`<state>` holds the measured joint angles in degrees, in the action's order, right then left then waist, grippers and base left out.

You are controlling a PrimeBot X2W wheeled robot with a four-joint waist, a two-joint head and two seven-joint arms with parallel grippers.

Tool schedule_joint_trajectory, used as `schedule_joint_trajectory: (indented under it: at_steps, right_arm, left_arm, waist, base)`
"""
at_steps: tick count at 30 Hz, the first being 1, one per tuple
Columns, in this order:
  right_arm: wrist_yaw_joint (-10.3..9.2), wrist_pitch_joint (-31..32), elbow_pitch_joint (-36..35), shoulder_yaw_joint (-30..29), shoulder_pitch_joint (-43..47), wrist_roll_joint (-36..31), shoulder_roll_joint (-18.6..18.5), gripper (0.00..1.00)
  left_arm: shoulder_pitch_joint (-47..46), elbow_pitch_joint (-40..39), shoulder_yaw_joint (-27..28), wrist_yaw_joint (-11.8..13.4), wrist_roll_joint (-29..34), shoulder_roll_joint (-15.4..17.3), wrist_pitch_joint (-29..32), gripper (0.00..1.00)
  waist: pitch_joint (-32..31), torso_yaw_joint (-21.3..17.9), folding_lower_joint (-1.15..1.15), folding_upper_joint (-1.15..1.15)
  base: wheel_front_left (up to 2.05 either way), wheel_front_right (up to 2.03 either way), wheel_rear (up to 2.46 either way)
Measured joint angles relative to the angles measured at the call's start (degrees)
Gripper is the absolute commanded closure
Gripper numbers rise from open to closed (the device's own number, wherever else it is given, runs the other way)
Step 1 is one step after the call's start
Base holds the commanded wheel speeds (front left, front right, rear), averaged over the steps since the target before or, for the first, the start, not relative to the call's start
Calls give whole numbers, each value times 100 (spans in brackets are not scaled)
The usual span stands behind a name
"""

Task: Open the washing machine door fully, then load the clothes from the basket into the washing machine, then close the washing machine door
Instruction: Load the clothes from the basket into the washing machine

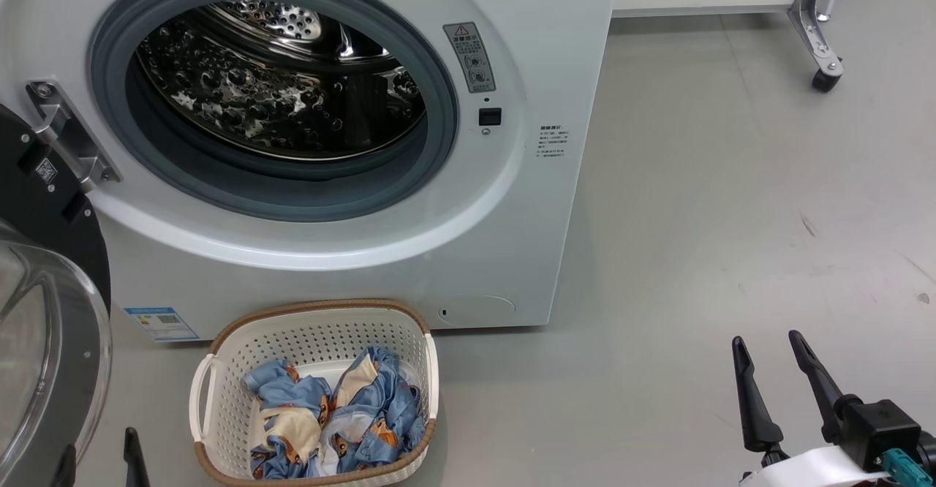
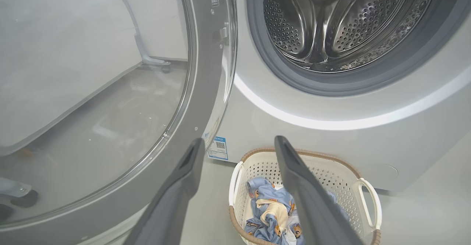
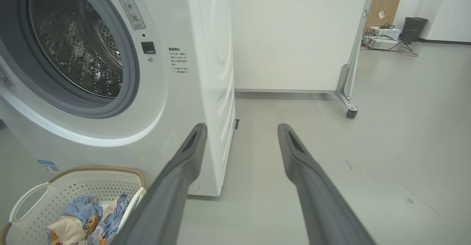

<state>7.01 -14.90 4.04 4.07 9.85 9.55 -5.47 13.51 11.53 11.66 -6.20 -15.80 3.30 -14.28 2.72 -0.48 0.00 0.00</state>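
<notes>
Both the left claw (image 2: 239,142) and the right claw (image 3: 242,127) stand open and hold nothing. The clothes (image 1: 344,417) lie heaped in the basket (image 1: 314,304), just ahead of and below the left claw and well to the left of the right claw. The door (image 2: 206,90) is swung out, and its rim is just beside the left claw's left finger. The washing machine (image 1: 512,238) rises ahead, with its drum (image 1: 278,85) gaping above the basket.

The likeliest trouble is that left finger knocking the door rim as the claw dips for the clothes. The basket looks light, so a snagged garment could lift or tip it. A trailing sleeve could also drape over the grey seal (image 1: 439,129) and later jam the door.

Room is tight to the left of the left claw. Ahead and to the right of the right claw the floor (image 3: 368,145) lies open, with a wheeled stand (image 3: 347,94) well apart from it.
</notes>
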Motion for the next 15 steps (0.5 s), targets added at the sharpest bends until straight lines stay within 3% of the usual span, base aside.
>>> schedule_joint_trajectory:
  at_steps: [15]
  right_arm:
    - [1,0,-53,53,-255,-1,52,0]
  left_arm:
    - [-479,305,113,-93,-56,182,0,0]
  waist:
    - [435,-171,0,0]
  base:
    - [0,0,0]
